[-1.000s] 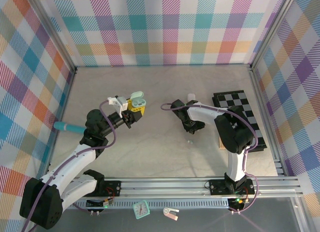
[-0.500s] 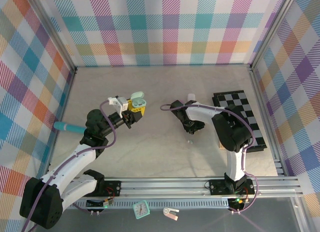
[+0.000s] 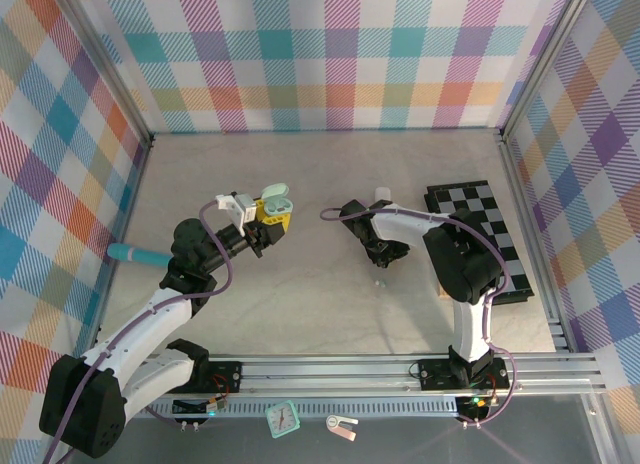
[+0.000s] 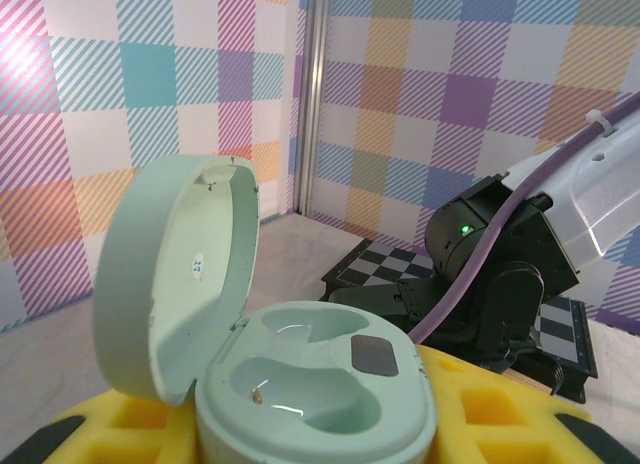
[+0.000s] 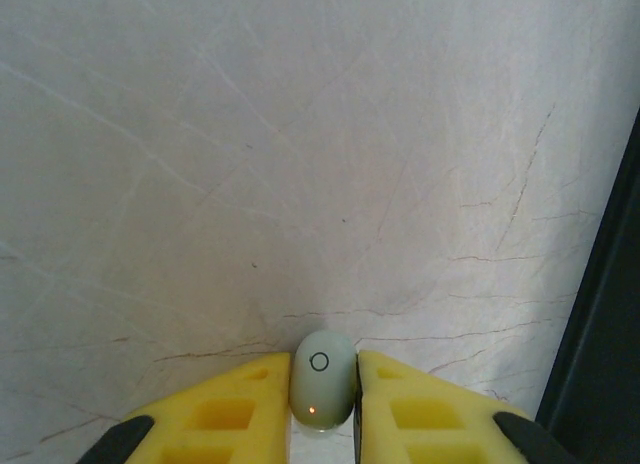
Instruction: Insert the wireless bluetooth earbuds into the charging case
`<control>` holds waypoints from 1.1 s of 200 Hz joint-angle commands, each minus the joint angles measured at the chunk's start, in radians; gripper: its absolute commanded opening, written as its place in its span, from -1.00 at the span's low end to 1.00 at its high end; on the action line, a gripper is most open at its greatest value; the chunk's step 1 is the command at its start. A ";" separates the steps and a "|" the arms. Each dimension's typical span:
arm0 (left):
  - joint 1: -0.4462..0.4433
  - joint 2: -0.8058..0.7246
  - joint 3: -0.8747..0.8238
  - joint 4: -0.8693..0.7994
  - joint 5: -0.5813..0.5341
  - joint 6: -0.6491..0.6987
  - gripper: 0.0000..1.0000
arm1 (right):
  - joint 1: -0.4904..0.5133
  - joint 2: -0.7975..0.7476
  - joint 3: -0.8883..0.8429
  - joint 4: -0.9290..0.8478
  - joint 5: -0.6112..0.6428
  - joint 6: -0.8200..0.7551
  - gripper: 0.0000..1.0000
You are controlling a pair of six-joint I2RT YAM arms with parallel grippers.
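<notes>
Earbud (image 5: 322,379), pale green and egg-shaped, is sitting right between the tips of the right jaws. Their yellow pads (image 5: 245,409) are pressing on its two flanks, so they are pinching it low over the bench (image 5: 300,134) rather than standing spread. The charging case (image 4: 310,394) is resting between the left jaws, which are holding it by its base, with the lid (image 4: 175,274) tilting back open and both wells facing up and looking empty. To do this pick well, I judge, the pinch wants to be staying centred on so small and smooth a thing. Too much squeeze or an off-centre bite is likely to send it squirting out beyond the tips, and a straight lift before any turn toward the case seems safest. Seen from above, the right arm (image 3: 460,259) is folding back from its base and aiming its wrist down at the bench. The left arm (image 3: 150,314) is stretching forward, carrying the case raised and well apart from the right jaws.
</notes>
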State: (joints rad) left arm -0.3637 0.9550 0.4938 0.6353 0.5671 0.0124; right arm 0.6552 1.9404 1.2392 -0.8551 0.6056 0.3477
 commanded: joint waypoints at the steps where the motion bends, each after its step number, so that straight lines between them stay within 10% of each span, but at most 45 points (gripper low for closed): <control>1: 0.011 0.009 -0.017 0.063 0.023 -0.004 -0.25 | 0.006 -0.049 0.009 0.008 0.001 0.010 -0.60; 220: -0.083 0.209 0.067 0.142 -0.109 0.063 -0.25 | 0.004 -0.462 -0.035 0.163 -0.127 0.218 -0.63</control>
State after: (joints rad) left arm -0.4278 1.1439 0.5266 0.7013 0.4847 0.0494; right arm 0.6548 1.5341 1.2098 -0.7101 0.4770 0.5106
